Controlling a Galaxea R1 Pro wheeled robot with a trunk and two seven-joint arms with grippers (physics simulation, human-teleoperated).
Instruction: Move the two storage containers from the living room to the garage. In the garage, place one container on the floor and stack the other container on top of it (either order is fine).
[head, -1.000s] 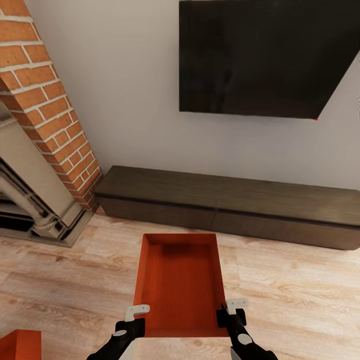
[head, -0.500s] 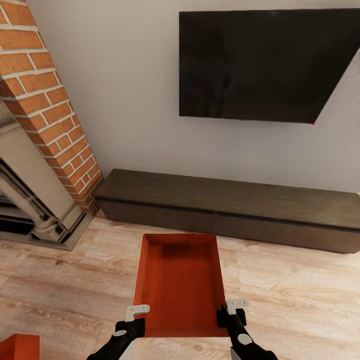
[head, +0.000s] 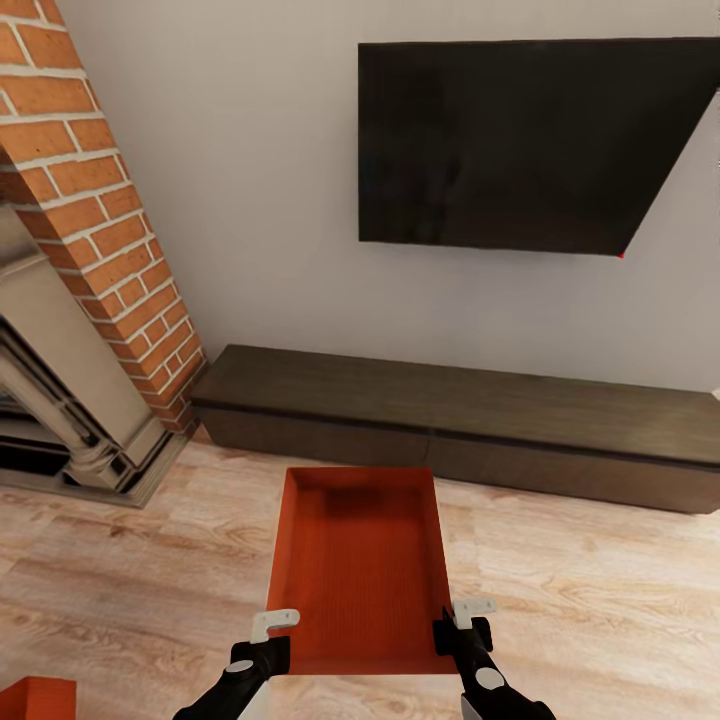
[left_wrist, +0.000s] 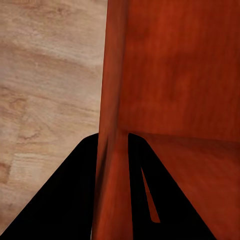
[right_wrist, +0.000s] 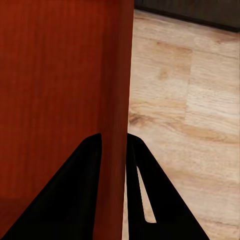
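left end effector (head: 272, 624) clamped on storage container (head: 358, 570) left wall | right end effector (head: 462, 612) clamped on right wall | above wood floor (head: 580, 590)

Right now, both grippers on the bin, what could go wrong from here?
1. The left gripper and right gripper each pinch only a thin side wall of the storage container near its close end, so it might tilt or slip while driving.
2. The second container sits low at the robot's left on the wood floor; the base could clip it when turning.
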